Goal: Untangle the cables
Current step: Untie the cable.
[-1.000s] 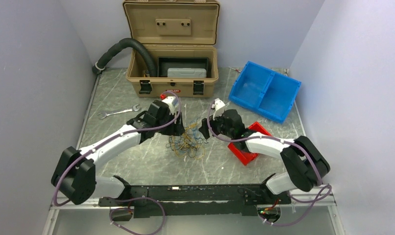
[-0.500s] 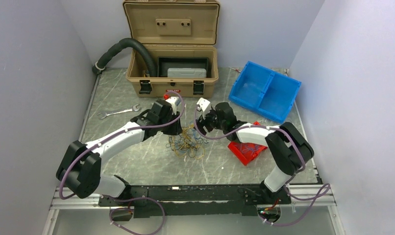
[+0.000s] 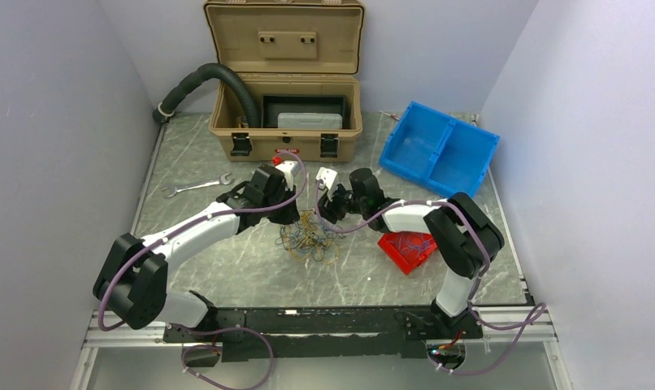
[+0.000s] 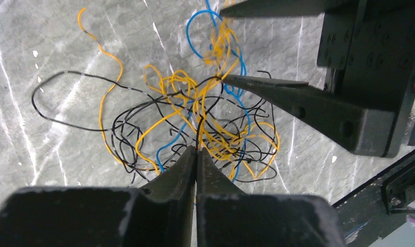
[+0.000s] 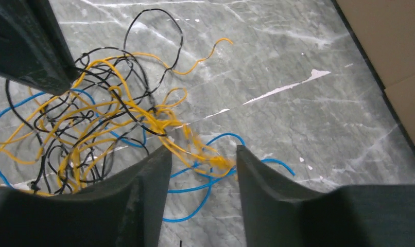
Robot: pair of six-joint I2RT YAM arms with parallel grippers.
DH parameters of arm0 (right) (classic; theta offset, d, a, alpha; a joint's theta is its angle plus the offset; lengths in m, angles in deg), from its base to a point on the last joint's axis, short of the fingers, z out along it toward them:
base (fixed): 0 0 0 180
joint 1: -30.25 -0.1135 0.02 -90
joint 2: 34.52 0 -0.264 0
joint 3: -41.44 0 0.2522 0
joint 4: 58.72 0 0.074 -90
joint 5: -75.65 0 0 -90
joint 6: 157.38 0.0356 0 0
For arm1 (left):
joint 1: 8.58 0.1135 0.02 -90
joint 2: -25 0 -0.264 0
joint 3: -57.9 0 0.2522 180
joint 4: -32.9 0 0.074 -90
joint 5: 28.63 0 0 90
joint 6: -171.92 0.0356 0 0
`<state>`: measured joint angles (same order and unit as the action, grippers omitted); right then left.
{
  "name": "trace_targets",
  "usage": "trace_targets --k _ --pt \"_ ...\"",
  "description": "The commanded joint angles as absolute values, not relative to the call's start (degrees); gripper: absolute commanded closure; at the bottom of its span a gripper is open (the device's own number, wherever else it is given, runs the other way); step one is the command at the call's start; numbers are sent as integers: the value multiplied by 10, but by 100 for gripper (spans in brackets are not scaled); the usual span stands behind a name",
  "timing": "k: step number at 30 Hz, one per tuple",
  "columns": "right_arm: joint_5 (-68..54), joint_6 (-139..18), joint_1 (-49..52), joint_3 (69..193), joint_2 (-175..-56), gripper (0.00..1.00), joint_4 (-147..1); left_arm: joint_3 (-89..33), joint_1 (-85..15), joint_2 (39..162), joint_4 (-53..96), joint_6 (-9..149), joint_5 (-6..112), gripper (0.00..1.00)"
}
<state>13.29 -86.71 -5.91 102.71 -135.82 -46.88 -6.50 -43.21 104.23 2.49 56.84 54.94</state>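
Note:
The cables (image 3: 310, 238) lie as a loose tangle of thin blue, yellow-orange and black wires on the grey table, between my two grippers. The left wrist view shows the cables (image 4: 195, 118) right in front of my left gripper (image 4: 196, 150), which is shut with a black wire and other strands pinched at its tip. My left gripper (image 3: 296, 213) sits at the tangle's left rim. My right gripper (image 3: 328, 213) is at the right rim. In its wrist view the right gripper (image 5: 204, 149) is open, with yellow and blue strands of the cables (image 5: 92, 134) between its fingers.
An open tan case (image 3: 285, 122) stands at the back with a black corrugated hose (image 3: 202, 77) running into it. A wrench (image 3: 196, 187) lies at the left. A blue two-part bin (image 3: 438, 150) is at the back right, a red bin (image 3: 409, 248) holding wires beside the right arm.
My left gripper has shut on strands of the tangle. The right arm has swung left to the tangle and its jaws have narrowed around yellow and blue strands.

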Motion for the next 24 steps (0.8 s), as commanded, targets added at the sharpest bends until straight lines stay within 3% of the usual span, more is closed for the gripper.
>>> trace_targets --k 1,2,3,4,12,24 --pt "163 -901 -68 1043 -1368 61 -445 -94 -432 1036 31 577 547 100" --pt "163 -906 -68 1045 -1368 76 -458 -95 -432 1034 28 576 551 100" --pt "168 -909 -68 1047 -1366 98 -470 -96 -432 1031 26 575 560 100" --pt "166 -909 -68 1046 -1360 100 -477 -94 -431 1026 23 573 570 100" --pt "63 -810 -58 920 -1232 100 -332 -59 -406 948 -2 530 646 100" --pt "-215 -622 -37 858 -1010 100 -417 68 -269 756 0 442 658 100"
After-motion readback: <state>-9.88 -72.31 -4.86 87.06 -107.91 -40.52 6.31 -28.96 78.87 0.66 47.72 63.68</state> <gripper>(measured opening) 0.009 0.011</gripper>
